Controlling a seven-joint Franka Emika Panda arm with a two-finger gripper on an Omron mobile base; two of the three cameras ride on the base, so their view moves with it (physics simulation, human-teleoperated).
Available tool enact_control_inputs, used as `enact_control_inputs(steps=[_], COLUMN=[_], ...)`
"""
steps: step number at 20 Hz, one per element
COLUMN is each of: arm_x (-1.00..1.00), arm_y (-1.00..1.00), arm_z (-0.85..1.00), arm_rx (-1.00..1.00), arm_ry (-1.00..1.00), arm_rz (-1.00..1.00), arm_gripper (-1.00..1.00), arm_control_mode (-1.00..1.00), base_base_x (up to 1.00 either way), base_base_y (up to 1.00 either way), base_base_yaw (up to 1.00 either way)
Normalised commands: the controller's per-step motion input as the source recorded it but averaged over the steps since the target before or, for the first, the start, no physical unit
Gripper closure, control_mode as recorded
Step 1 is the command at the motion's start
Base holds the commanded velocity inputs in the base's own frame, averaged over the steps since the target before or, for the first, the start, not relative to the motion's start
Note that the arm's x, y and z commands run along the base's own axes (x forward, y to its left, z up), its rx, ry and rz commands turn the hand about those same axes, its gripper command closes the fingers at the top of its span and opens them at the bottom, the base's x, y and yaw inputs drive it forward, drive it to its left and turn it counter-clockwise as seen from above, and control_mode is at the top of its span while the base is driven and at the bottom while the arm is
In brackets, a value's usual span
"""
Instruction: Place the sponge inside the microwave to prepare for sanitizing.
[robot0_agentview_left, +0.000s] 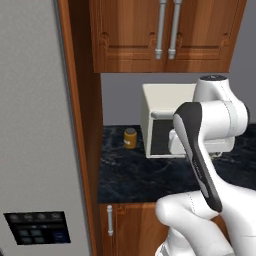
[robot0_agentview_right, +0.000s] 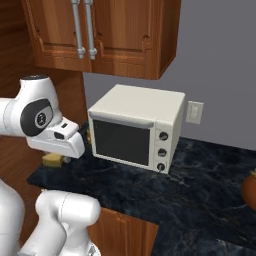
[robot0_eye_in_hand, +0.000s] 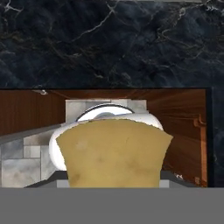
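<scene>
The sponge (robot0_eye_in_hand: 113, 153), a yellowish-tan block, is close up at the bottom of the hand view and hides the finger tips. My gripper (robot0_eye_in_hand: 113, 175) is shut on it. Past the sponge lie the dark marble counter's front edge (robot0_eye_in_hand: 109, 83) and the wooden cabinet front below it. In the right base view the sponge (robot0_agentview_right: 51, 159) pokes out under my white hand (robot0_agentview_right: 60, 137), over the counter's left end. The microwave is out of view.
A cream-white box oven (robot0_agentview_right: 135, 127) with a dark window stands on the counter against the wall. A small amber jar (robot0_agentview_left: 130, 138) sits left of it. A tall grey appliance panel (robot0_agentview_left: 35, 125) fills the left. Wooden wall cabinets (robot0_agentview_left: 165, 35) hang above. An orange object (robot0_agentview_right: 250, 192) shows at the far right.
</scene>
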Motion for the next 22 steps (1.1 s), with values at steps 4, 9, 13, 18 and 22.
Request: enact_control_inputs(steps=[4,9,13,18,22], arm_x=[0.00,0.00,0.00,0.00,0.00], arm_y=[0.00,0.00,0.00,0.00,0.00], arm_z=[0.00,0.00,0.00,0.00,0.00], arm_rx=[0.00,0.00,0.00,0.00,0.00], arm_ry=[0.00,0.00,0.00,0.00,0.00], arm_rz=[0.00,0.00,0.00,0.00,0.00], arm_gripper=[1.00,1.00,1.00,1.00,1.00], arm_control_mode=[1.00,1.00,1.00,1.00,1.00], base_base_x=[-0.72,-0.60,-0.32,-0.27,-0.57], base_base_y=[0.37,0.61,0.74,0.87,0.87], base_base_yaw=[-0.10,-0.26,-0.25,-0.19,-0.07])
